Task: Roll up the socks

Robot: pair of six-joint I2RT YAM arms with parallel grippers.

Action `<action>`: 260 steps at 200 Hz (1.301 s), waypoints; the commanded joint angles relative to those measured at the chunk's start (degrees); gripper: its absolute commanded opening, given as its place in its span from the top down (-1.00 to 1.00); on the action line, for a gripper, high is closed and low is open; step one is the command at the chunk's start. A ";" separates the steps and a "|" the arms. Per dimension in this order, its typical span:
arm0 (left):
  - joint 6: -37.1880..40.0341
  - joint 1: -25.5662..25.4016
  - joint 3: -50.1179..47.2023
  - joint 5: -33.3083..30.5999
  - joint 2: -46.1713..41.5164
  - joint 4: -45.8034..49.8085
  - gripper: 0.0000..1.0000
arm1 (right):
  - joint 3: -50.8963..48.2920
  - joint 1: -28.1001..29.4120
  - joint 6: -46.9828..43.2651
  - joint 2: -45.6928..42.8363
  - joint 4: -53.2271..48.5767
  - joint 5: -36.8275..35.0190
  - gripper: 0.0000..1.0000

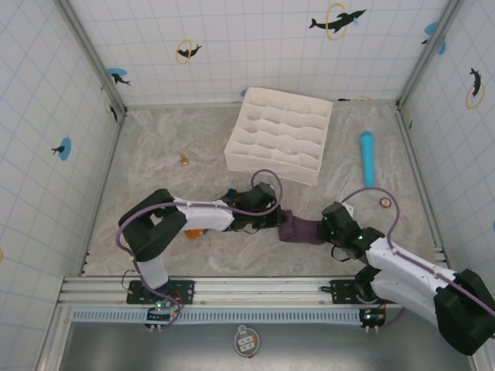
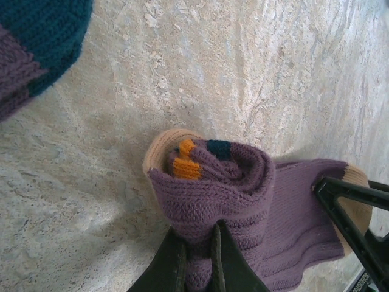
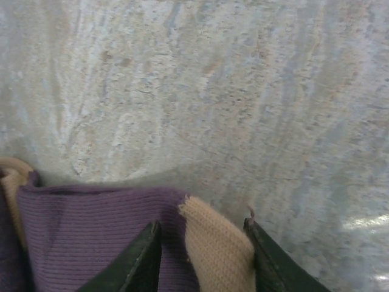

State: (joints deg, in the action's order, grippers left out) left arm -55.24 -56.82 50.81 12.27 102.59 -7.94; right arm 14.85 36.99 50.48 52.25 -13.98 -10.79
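The socks (image 1: 302, 229) lie mid-table between my two grippers. In the left wrist view one purple sock is wound into a roll (image 2: 213, 176) with orange and teal showing at its core and a tan edge behind. My left gripper (image 2: 199, 234) is shut on the roll's outer layer. The sock's flat tail (image 2: 304, 207) runs right to a tan end. My right gripper (image 3: 203, 234) has that tan end (image 3: 219, 249) and purple ribbing (image 3: 85, 231) filling the space between its fingers. The second sock's teal and purple part (image 2: 36, 36) lies apart at the upper left.
A white gridded organizer box (image 1: 278, 135) stands at the back centre. A light blue cylinder (image 1: 366, 157) lies to its right, with a small red ring (image 1: 384, 202) nearer me. A small orange object (image 1: 186, 160) sits at left. Tiled walls enclose the table.
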 commanded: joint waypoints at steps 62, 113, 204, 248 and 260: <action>2.40 0.40 -4.55 0.97 -5.28 4.96 1.00 | 2.20 -3.77 -6.97 9.64 6.92 4.19 1.00; -1.45 0.31 -9.93 -1.48 -9.05 1.64 1.00 | 11.72 -3.86 -11.91 22.82 11.05 6.13 1.00; -12.29 -0.86 -16.22 -13.88 -13.59 5.22 1.00 | 16.67 -3.34 -20.02 31.72 21.65 11.25 0.75; -16.22 -1.29 -17.92 -17.78 -14.73 6.09 1.00 | 20.08 -2.90 -24.58 30.39 19.69 12.14 0.26; -16.63 -1.30 -17.71 -18.33 -14.81 6.36 1.00 | 20.72 -2.42 -26.19 28.54 19.01 11.08 0.05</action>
State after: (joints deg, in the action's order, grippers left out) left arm -68.95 -57.89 34.72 -2.09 87.66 -8.73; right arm 31.94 33.82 28.75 83.55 5.26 1.45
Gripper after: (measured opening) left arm 0.094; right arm 0.398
